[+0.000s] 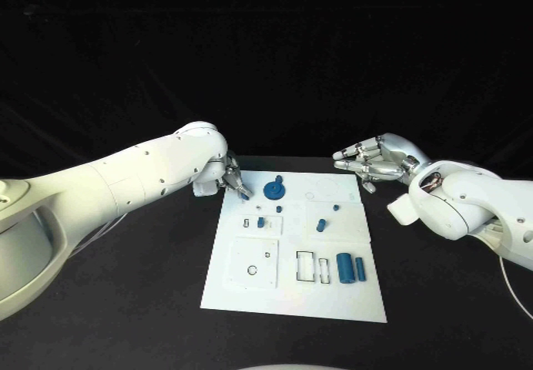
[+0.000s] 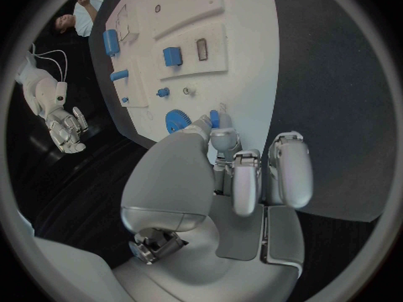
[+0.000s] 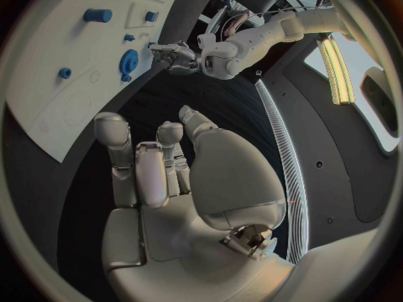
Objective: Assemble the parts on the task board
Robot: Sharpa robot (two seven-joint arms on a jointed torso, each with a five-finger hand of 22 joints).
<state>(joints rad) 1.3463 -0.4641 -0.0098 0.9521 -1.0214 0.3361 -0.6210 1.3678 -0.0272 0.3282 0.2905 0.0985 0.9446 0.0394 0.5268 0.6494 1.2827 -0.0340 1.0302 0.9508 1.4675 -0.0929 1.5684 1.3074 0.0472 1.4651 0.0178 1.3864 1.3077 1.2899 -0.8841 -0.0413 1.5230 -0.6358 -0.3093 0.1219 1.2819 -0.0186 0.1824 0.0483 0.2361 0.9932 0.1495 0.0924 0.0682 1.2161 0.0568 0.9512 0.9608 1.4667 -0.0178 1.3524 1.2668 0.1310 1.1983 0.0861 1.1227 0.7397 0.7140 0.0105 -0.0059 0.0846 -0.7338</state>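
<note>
The white task board (image 1: 333,301) lies mid-table. My left hand (image 1: 231,182) hovers at its far left corner and pinches a small blue part (image 2: 215,118) between thumb and finger, right beside a blue gear (image 1: 276,187) that stands on the board. The gear (image 2: 176,121) and the pinching fingers (image 2: 224,141) are close together in the left wrist view. My right hand (image 1: 377,160) hangs off the board's far right corner, fingers loosely bent, holding nothing. Other blue parts sit on the board: a block (image 1: 261,222), a peg (image 1: 321,226) and two cylinders (image 1: 352,268).
Empty outlined slots (image 1: 306,264) and a raised square plate with holes (image 1: 254,262) take up the board's near half. Black table (image 1: 133,308) surrounds the board on both sides. The left arm (image 1: 122,181) reaches in over the table's left part.
</note>
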